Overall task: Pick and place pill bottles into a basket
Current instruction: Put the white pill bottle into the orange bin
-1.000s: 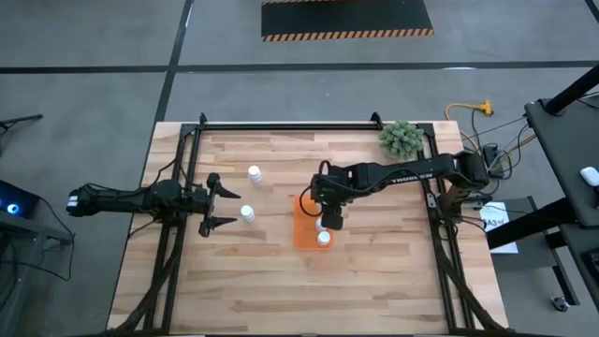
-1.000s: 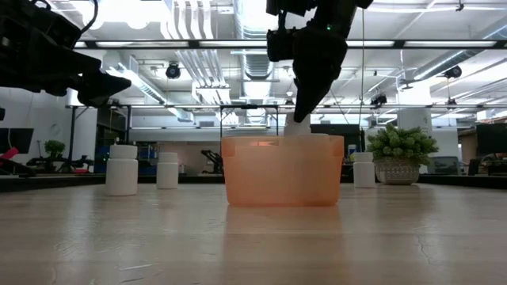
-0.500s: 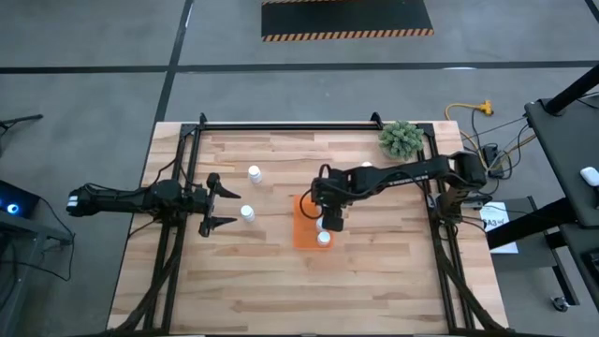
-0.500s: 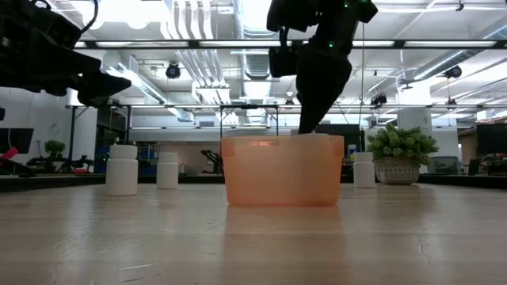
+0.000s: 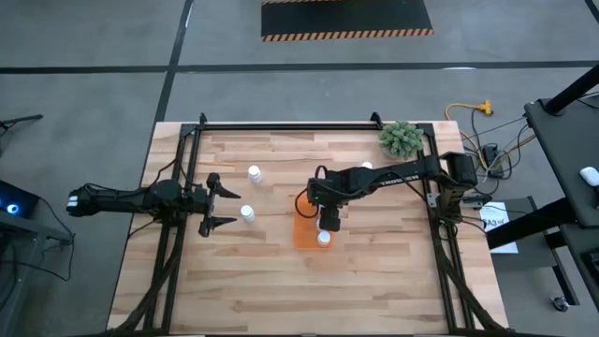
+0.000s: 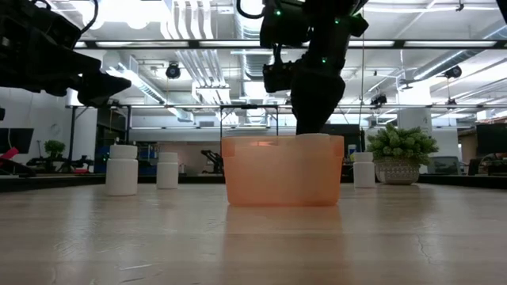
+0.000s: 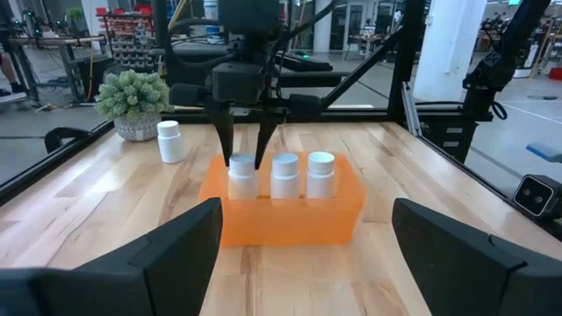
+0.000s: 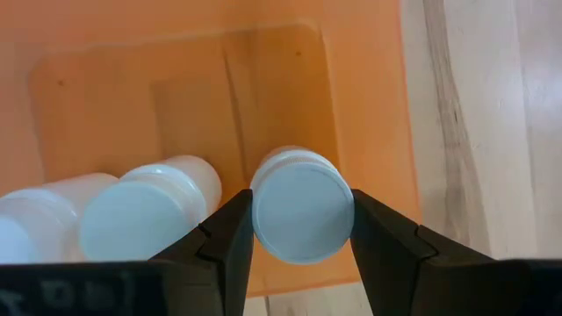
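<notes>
Right end effector [image 8: 301, 254] clamped on a pill bottle [image 8: 302, 215], lowering it into the orange basket [image 5: 301, 234] at desk centre | two bottles [image 7: 303, 175] already inside | three left: two at nine o'clock [image 5: 250, 194], one at one o'clock [image 7: 170, 141] | left end effector [image 5: 212, 199] released, waiting at nine o'clock

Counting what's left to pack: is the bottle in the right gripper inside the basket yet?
Yes. The bottle stands upright inside the basket beside two others, the right gripper shut on it.
</notes>
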You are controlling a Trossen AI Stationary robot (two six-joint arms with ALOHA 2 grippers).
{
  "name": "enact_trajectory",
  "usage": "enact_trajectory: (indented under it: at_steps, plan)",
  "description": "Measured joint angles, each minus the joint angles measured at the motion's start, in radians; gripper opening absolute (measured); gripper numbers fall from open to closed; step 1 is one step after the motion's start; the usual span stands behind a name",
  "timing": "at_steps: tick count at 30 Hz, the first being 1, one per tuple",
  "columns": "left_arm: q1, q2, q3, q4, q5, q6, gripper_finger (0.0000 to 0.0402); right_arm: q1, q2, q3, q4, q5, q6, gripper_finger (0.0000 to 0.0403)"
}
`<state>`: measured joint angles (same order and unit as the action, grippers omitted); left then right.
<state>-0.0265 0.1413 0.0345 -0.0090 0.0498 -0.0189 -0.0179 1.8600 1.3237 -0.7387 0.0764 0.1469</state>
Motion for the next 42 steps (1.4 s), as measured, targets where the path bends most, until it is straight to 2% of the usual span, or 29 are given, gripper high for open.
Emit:
enact_trajectory:
  at_steps: [6, 14, 20, 35, 42]
  plan:
    - [0.000, 0.002, 0.000, 0.000, 0.000, 0.000, 0.0315, 0.000, -0.001, 0.011, -0.016, -0.001, 0.007, 0.0152]
    - [0.000, 0.001, 0.000, 0.000, 0.000, 0.000, 0.0315, 0.000, 0.000, 0.011, -0.016, -0.001, 0.008, 0.0195]
    - [0.000, 0.000, 0.000, 0.000, 0.000, 0.000, 0.0315, 0.000, 0.000, 0.012, -0.013, 0.000, 0.010, 0.0211]
    - [0.000, 0.000, 0.000, 0.000, 0.000, 0.000, 0.0315, 0.000, -0.040, 0.013, -0.013, 0.000, 0.007, 0.0217]
    - [0.000, 0.001, 0.000, 0.000, 0.000, 0.000, 0.0315, 0.000, -0.076, 0.061, -0.082, 0.000, 0.007, 0.0217]
